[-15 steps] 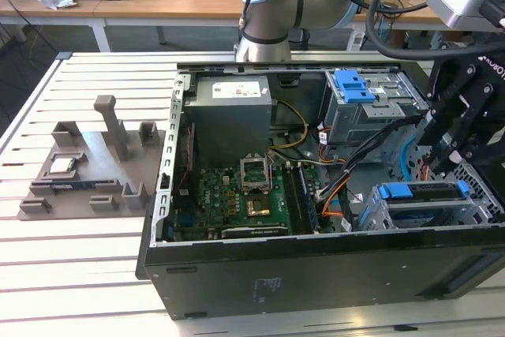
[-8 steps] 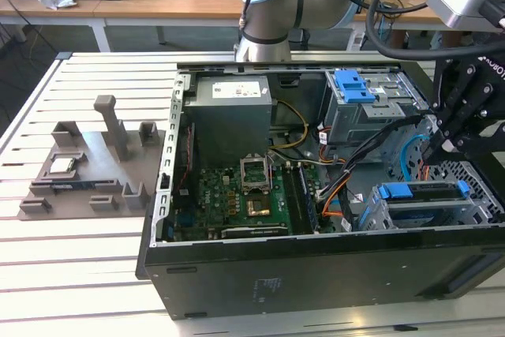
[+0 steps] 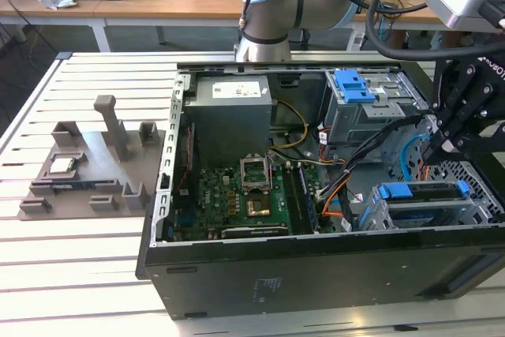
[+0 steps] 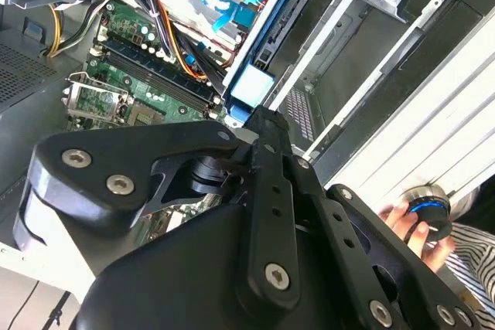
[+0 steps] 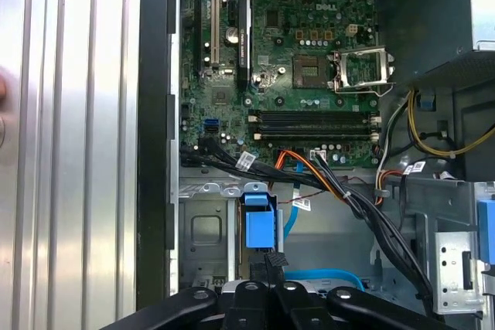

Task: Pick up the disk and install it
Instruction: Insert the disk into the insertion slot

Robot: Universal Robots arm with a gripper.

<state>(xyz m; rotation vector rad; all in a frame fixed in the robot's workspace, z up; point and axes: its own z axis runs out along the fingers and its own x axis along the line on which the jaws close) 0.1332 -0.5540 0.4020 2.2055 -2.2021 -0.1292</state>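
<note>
One disk is to be counted: it stands on edge in the metal drive cage at the near corner of the open computer case, on the exterior view's right, its blue carrier frame showing along the cage mouth. One gripper hangs over that corner. In both wrist views its fingers are pressed together with nothing between them, and the joined tip stands just beside the blue tab of the carrier; whether tip and tab touch cannot be told. By judgement the disk is stiff, fairly heavy for its bulk and sensitive to knocks. Its metal faces would be slippery, so the plastic frame or the long side edges offer the safer hold, away from the label face and the connector end. The thin tab would probably flex under load. One bare blue bracket sits on the upper bay at the far edge of the case. One processor chip rests on one grey fixture, well apart on the bench. One hand grasps a blue-ringed knob outside the case.
</note>
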